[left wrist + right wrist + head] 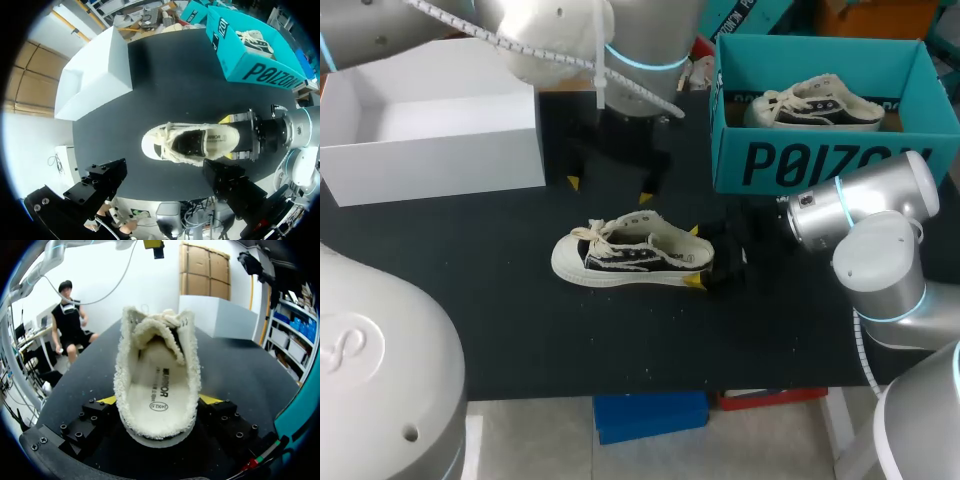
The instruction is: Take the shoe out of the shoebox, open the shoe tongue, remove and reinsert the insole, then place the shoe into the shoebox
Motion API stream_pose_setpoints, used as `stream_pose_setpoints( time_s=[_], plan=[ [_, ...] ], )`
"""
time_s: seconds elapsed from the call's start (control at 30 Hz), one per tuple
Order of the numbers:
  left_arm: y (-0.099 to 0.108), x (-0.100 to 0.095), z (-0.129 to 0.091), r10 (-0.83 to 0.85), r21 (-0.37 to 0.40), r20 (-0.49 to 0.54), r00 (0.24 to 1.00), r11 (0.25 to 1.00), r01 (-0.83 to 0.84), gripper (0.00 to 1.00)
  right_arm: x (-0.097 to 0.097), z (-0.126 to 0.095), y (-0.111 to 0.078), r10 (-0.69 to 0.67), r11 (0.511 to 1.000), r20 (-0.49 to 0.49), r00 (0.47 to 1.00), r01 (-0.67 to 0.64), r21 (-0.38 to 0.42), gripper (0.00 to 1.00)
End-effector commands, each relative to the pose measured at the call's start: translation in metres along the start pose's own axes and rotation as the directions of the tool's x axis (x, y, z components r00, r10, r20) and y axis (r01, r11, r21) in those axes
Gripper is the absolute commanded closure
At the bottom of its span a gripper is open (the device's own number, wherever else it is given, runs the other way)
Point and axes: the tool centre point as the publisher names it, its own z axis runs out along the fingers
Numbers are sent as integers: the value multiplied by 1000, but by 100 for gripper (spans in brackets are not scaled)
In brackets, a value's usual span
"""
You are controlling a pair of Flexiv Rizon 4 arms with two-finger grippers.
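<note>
From above, the shoe is lying on its sole at the middle of the black table, toe pointing toward the left of the frame. The right tool is gripping its heel, one yellow tip on each side. The left tool is hanging just above the shoe in the frame, its fingers spread wide and touching nothing. A white box is sitting at the upper left, and a teal shoebox at the upper right is holding a second shoe. In the left wrist view, the shoe is lying ahead of the open left tool, with the right tool clamping its heel. In the right wrist view, the right tool is pinching the heel of the shoe between both fingers, and the pale insole is showing inside.
</note>
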Motion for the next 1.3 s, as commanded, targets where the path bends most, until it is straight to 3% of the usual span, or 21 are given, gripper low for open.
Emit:
stream_pose_setpoints(
  time_s=[0.03, 0.53, 0.77, 1.03, 1.3],
  plan=[
    [0, 33, 18, 15, -9, 94, 995, 1000, -14, 0, 0, 3, -1, 1, 1000, 0, 1000, -1, 1, 100],
    [5, 80, 74, 67, -71, 170, 983, 996, -56, 0, 0, 3, -1, 1, 1000, 0, 1000, -1, 1, 100],
    [-2, 90, 97, 70, -89, 207, 976, 995, -52, 0, 0, 3, -1, 1, 1000, 0, 1000, -1, 1, 100],
    [-9, 88, 117, 52, -106, 286, 957, 994, -22, 0, 0, 3, -1, 1, 1000, 0, 1000, -1, 1, 100],
    [-13, 69, 127, 54, -117, 328, 943, 993, -16, 0, 0, 3, -1, 1, 1000, 0, 1000, -1, 1, 100]
  ],
)
